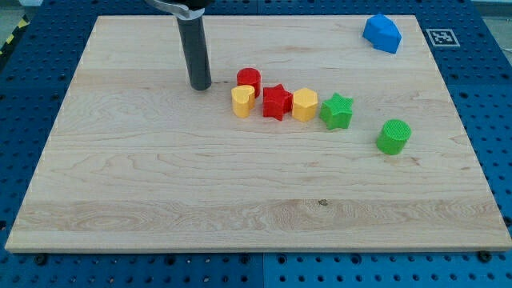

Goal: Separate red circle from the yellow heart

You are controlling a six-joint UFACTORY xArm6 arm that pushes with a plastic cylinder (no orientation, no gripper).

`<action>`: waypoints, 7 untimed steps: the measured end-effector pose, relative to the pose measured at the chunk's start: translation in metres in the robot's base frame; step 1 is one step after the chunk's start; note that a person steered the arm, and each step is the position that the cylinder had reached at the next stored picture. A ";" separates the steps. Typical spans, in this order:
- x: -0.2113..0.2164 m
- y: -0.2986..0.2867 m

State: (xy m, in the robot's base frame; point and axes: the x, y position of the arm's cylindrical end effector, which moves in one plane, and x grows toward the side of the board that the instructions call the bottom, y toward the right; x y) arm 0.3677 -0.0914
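Note:
The red circle (249, 80) sits just above the yellow heart (243, 102), touching it, near the board's upper middle. My tip (201, 86) rests on the board to the left of the red circle, a short gap away, and up-left of the yellow heart. The rod rises from it toward the view's top.
A red star (277, 102), a yellow hexagon (305, 105) and a green star (337, 111) run in a row right of the heart. A green circle (394, 136) lies further right. A blue block (382, 33) sits at the top right of the wooden board (160, 200).

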 end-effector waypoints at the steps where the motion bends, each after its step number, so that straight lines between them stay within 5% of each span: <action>1: 0.015 0.026; 5: 0.022 0.119; 7: 0.005 0.113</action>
